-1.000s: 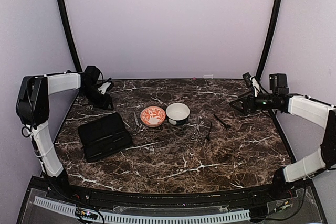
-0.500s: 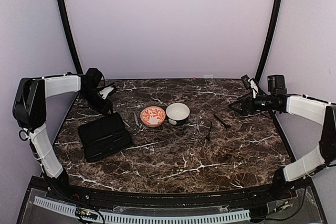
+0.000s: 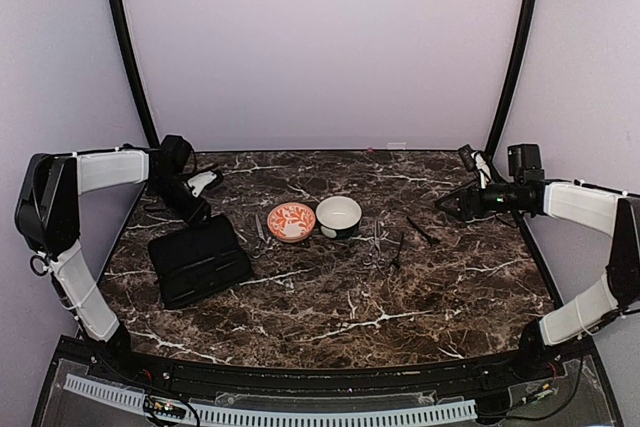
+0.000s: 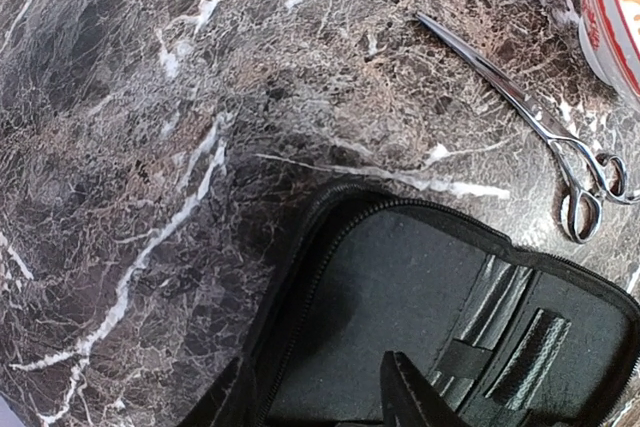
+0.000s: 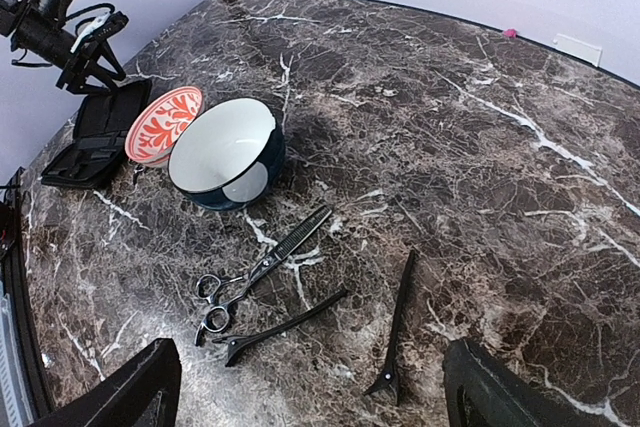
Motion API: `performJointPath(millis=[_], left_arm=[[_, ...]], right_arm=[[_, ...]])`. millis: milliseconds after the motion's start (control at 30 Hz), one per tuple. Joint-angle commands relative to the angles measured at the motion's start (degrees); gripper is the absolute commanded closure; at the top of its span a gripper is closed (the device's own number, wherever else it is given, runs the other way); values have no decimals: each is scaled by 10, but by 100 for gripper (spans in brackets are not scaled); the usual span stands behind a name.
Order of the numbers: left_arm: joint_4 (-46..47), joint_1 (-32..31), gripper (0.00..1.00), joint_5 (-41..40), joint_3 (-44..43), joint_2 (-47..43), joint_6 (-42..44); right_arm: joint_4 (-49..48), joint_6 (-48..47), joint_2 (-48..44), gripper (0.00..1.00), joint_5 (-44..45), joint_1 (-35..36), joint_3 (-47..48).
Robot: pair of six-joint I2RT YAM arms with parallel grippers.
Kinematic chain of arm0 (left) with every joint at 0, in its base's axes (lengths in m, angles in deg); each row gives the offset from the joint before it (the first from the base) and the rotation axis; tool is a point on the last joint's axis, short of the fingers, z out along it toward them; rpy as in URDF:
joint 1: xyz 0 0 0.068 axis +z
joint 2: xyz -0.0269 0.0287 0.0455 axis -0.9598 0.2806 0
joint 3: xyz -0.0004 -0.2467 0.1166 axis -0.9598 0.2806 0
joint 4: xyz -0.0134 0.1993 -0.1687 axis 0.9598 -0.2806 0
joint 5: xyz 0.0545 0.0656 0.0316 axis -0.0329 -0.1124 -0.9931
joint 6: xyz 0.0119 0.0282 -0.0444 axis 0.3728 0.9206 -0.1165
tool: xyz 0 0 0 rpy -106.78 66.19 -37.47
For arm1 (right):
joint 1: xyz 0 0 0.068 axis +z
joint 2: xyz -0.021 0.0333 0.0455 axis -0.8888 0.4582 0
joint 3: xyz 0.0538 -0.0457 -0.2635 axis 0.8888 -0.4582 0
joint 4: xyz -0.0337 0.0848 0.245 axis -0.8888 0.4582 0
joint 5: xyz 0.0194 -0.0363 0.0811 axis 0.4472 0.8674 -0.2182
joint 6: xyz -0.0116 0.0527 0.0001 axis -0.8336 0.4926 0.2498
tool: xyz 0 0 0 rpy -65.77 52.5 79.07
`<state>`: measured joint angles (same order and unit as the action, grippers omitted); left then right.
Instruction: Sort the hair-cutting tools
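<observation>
**Both arms up, nothing picked: lining up the first tool**

My right gripper (image 5: pixel 312 392) is spread wide and empty, its two fingers framing the bottom of its wrist view. It hangs above the right edge of the desk, toward the far right corner. Of the left gripper (image 3: pixel 195 205) I see both dark fingertips (image 4: pixel 405 395), parted about halfway. It hovers near the far left corner, just over the open black case (image 3: pixel 198 259).

The tools lie flat on the marble. The thinning scissors (image 5: pixel 262 272), the first clip (image 5: pixel 285 327) and the second clip (image 5: pixel 400 322) sit mid-desk, between the white bowl (image 5: pixel 225 152) and the right edge. The plain scissors (image 4: pixel 530 117) lie between the case and the orange bowl (image 3: pixel 291 221), just beside the bowl.

I judge this as the approach. I would send the right arm to the second clip, which lies apart from the others. The jaws should straddle its narrow width, sink until the tips almost brush the marble, then close at mid-length. The thinning scissors and first clip lie close together, so a careless descent could drag one.
</observation>
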<state>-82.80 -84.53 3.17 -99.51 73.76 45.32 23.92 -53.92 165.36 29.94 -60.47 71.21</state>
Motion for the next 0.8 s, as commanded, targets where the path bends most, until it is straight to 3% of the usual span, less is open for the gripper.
performJointPath(millis=[0, 267, 400, 500, 767], left_arm=[[11, -5, 60, -11, 0, 19, 13], [-1, -13, 72, -8, -12, 47, 20], [15, -14, 86, 9, 7, 30, 24], [34, -17, 91, 1, 25, 10, 26], [40, -42, 69, -47, 1, -76, 20]], right_arm=[[-13, 1, 4, 9, -5, 3, 7], [-10, -6, 9, 9, 4, 3, 10], [-9, -8, 12, 9, 4, 3, 11], [-9, -8, 15, 9, 3, 3, 11], [-6, -12, 21, 9, 5, 5, 13]])
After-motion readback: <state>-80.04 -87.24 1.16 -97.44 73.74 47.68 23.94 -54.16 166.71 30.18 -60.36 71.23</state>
